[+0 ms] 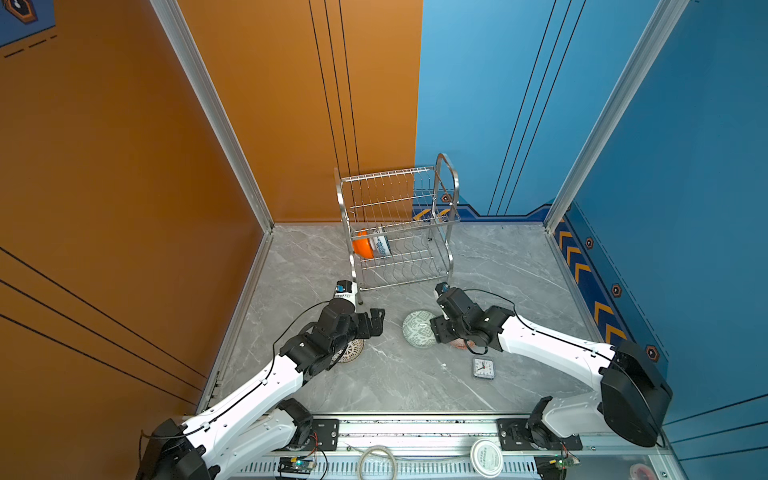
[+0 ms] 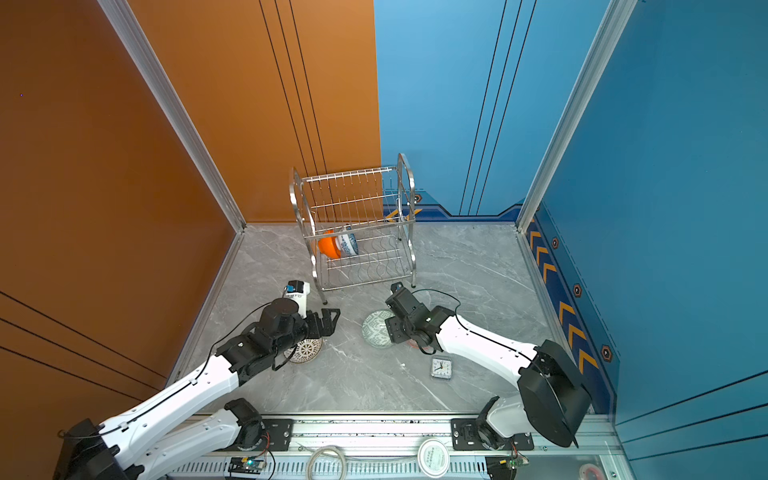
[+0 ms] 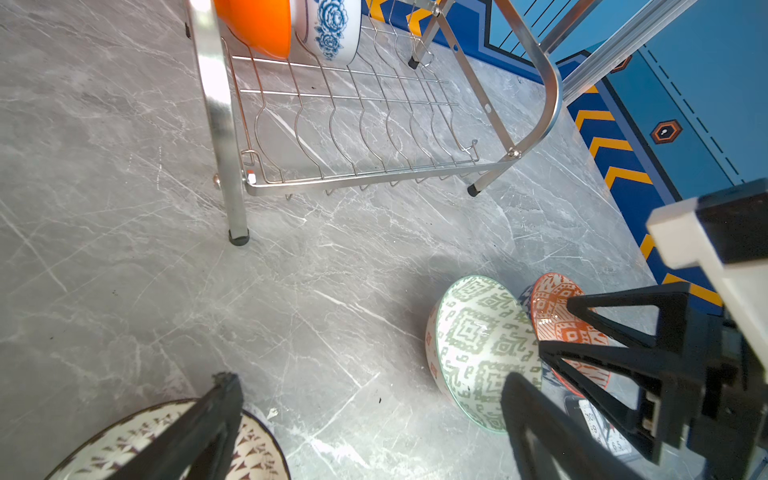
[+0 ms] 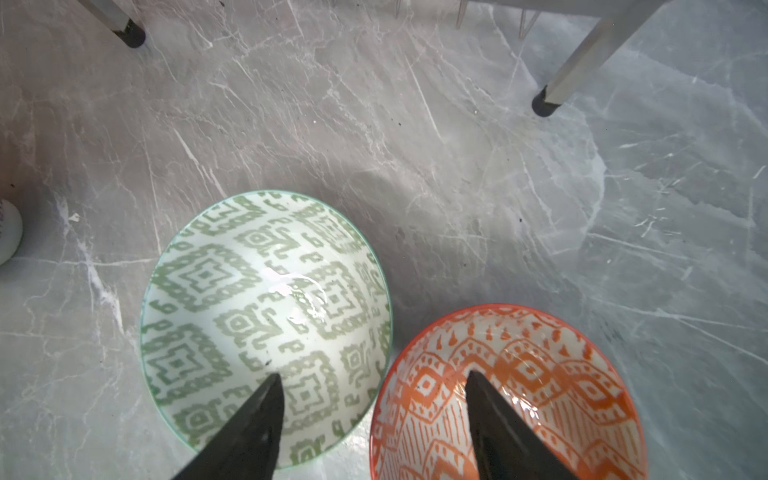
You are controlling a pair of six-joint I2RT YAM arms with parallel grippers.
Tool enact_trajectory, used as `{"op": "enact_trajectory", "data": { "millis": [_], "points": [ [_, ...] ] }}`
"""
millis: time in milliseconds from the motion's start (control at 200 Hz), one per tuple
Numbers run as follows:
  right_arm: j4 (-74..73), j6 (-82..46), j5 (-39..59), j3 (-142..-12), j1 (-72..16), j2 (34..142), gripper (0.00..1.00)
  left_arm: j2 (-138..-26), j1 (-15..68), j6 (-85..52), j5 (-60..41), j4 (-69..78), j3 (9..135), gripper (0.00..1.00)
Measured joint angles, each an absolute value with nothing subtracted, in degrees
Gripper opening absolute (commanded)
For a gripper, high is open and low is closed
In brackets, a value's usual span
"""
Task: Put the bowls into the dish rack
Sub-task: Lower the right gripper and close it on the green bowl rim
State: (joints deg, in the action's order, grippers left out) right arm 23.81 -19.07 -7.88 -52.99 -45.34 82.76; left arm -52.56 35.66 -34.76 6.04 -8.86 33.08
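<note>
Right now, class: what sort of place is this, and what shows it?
Likely a robot test booth staged as a kitchen: arms mounted on a metal rail, painted panel walls, a dish rack holding bowls.

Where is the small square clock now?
In both top views the clock lies on the grey table, right of the middle, nearer the front edge than the green bowl and close beside the right arm.

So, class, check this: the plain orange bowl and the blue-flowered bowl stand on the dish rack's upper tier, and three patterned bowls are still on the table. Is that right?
Not quite: the orange bowl and the blue-flowered bowl stand on the lower tier of the dish rack, not the upper, as the left wrist view shows. The rest holds.
</note>
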Motion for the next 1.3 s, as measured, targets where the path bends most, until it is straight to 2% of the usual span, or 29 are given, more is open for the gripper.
{"op": "enact_trajectory", "data": {
  "millis": [445,590,751,931,1146,1301],
  "points": [
    [23.4,-13.7,-7.7,-59.9,-43.5,93.4,0.5,-50.5,35.6,-34.8,6.0,-9.1,32.2,0.98],
    [23.3,-13.0,-7.4,-60.6,-43.2,95.6,0.39,-49.9,35.5,-34.8,5.5,-9.1,31.3,0.98],
    [23.0,-12.7,-6.4,-60.6,-43.2,96.6,0.35,-49.7,35.3,-34.8,4.3,-9.1,31.0,0.98],
    [22.3,-12.9,-5.1,-60.6,-43.1,97.2,0.23,-49.7,35.3,-34.8,2.7,-9.0,30.8,0.98],
    [21.6,-13.6,-2.8,-62.1,-43.2,97.7,0.04,-49.2,35.3,-34.9,2.3,-9.3,29.6,0.98],
    [20.8,-14.4,-1.6,-65.4,-44.6,98.4,0.02,-47.7,34.9,-35.0,1.8,-10.6,29.6,0.98]
  ]
}}
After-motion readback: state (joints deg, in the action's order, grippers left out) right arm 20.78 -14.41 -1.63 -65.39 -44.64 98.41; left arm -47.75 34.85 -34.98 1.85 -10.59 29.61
